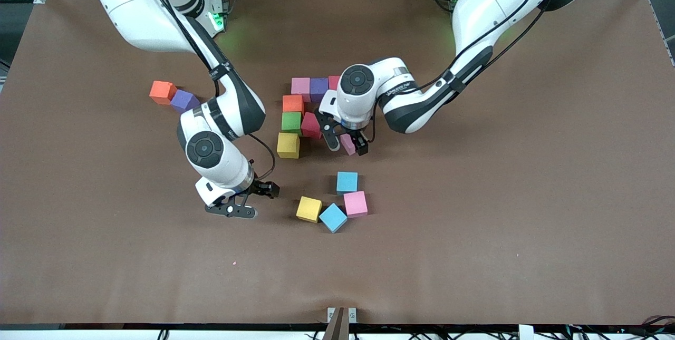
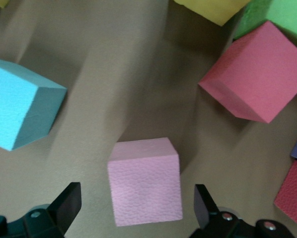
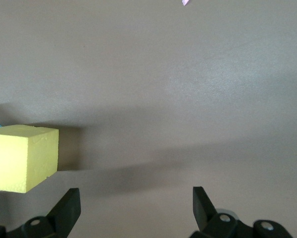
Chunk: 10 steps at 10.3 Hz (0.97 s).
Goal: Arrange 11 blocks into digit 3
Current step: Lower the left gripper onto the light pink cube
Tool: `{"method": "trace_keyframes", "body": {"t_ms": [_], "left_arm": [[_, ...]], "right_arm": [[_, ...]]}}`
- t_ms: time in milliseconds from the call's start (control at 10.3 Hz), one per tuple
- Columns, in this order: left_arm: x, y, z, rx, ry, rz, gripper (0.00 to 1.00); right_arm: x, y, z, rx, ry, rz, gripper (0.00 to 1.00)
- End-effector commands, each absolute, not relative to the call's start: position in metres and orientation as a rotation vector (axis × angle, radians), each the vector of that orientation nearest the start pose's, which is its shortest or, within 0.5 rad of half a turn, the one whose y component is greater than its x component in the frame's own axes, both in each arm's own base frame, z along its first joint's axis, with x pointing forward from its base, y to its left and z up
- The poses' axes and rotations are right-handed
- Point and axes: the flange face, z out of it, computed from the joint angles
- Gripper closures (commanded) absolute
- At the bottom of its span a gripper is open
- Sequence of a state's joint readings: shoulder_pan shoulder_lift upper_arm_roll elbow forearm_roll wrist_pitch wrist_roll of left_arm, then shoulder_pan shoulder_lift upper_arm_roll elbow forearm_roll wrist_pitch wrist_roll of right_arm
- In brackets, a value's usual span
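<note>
My left gripper (image 1: 347, 144) is open and still above the table, its fingers over a pink block (image 2: 145, 181) and not yet around it. Beside it stands a group of blocks: pink (image 1: 300, 86), purple (image 1: 318, 88), orange (image 1: 292, 103), green (image 1: 291, 122), red (image 1: 310, 125) and yellow (image 1: 288, 145). My right gripper (image 1: 256, 200) is open and holds nothing, low over bare table beside a loose yellow block (image 1: 309, 209). With that yellow one lie two sky blue blocks (image 1: 347, 182) (image 1: 333, 217) and a pink one (image 1: 355, 204).
An orange block (image 1: 162, 91) and a purple block (image 1: 184, 100) touch each other toward the right arm's end of the table. The brown table (image 1: 474, 224) runs wide on all sides of the blocks.
</note>
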<state>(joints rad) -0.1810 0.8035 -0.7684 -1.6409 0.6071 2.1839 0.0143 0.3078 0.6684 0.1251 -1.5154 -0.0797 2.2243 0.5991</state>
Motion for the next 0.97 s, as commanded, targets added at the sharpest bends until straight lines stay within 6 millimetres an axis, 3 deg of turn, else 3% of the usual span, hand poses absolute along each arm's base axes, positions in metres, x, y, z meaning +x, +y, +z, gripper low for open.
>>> {"method": "trace_keyframes", "body": {"t_ms": [0,291,678,872], "left_arm": [[0.467,-0.498,0.232,-2.637,1.759,0.001,0.00],[0.468,-0.494,0.212,-2.596,1.760,-0.012,0.00],[0.462,-0.493,0.207,-2.580,1.774,0.006,0.01],[0.464,-0.492,0.207,-2.571,1.788,0.006,0.37]], "right_arm": [[0.664,0.274,0.280,-3.045,0.276,-0.018,0.00],[0.665,0.271,0.279,-3.031,0.280,-0.007,0.00],[0.665,0.272,0.279,-3.031,0.278,-0.007,0.00],[0.664,0.273,0.279,-3.031,0.276,-0.007,0.00]]}}
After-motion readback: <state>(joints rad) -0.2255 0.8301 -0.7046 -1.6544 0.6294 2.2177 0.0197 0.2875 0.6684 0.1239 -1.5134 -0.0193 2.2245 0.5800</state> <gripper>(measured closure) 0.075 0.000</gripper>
